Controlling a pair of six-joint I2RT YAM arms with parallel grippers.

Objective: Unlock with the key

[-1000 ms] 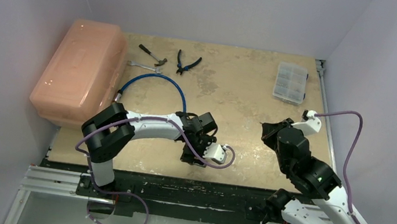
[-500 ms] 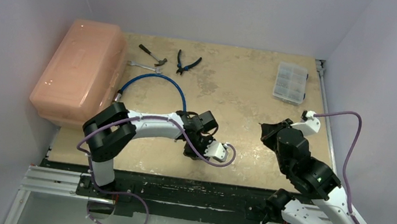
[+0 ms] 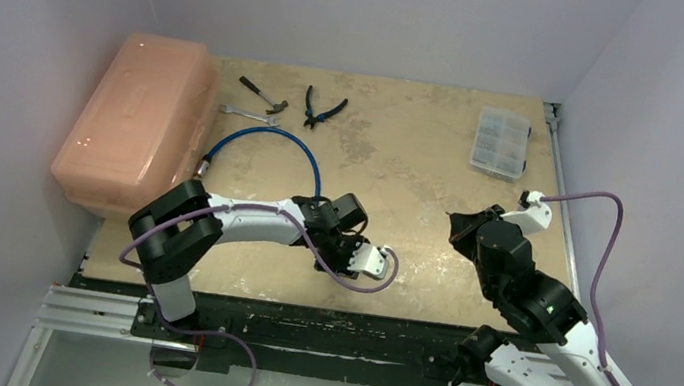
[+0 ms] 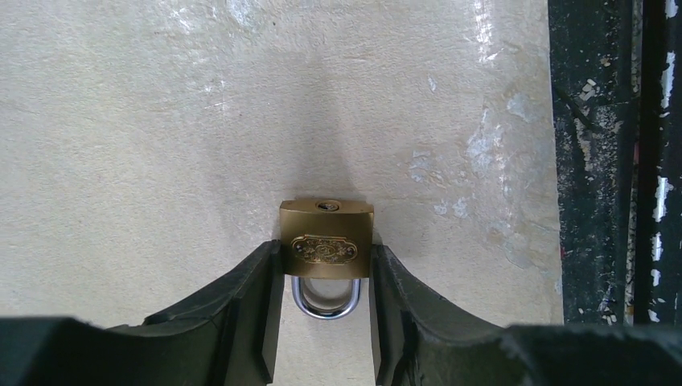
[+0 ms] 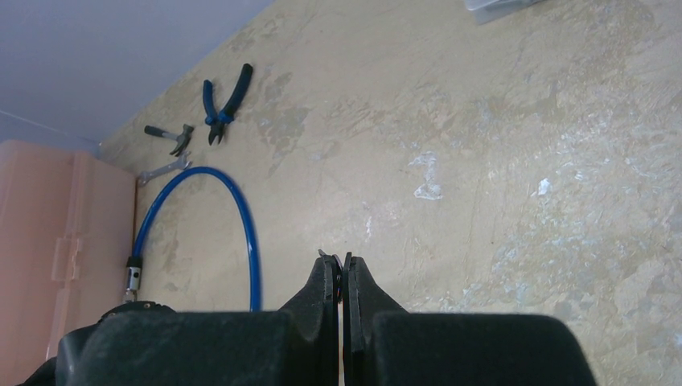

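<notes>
A small brass padlock (image 4: 326, 241) with a silver shackle lies on the tabletop in the left wrist view, keyhole end pointing away. My left gripper (image 4: 326, 256) is shut on the padlock's body, one finger on each side, and sits low near the table's front edge (image 3: 329, 260). The arm hides the padlock in the top view. My right gripper (image 5: 343, 259) hovers right of centre (image 3: 460, 225), its jaws pressed almost together. A thin metal sliver of the key (image 5: 322, 253) sticks out at the fingertips; the rest of the key is hidden.
A pink toolbox (image 3: 131, 118) stands at the left. A blue cable loop (image 3: 270, 138), a wrench (image 3: 248, 115), a small hammer (image 3: 263, 93) and pliers (image 3: 323, 108) lie at the back left. A clear organiser box (image 3: 501, 143) sits back right. A black rail (image 4: 595, 161) borders the front edge.
My left arm and wrist have shifted slightly to the left, and the gripper has closed on the padlock. The right arm has not visibly moved.
</notes>
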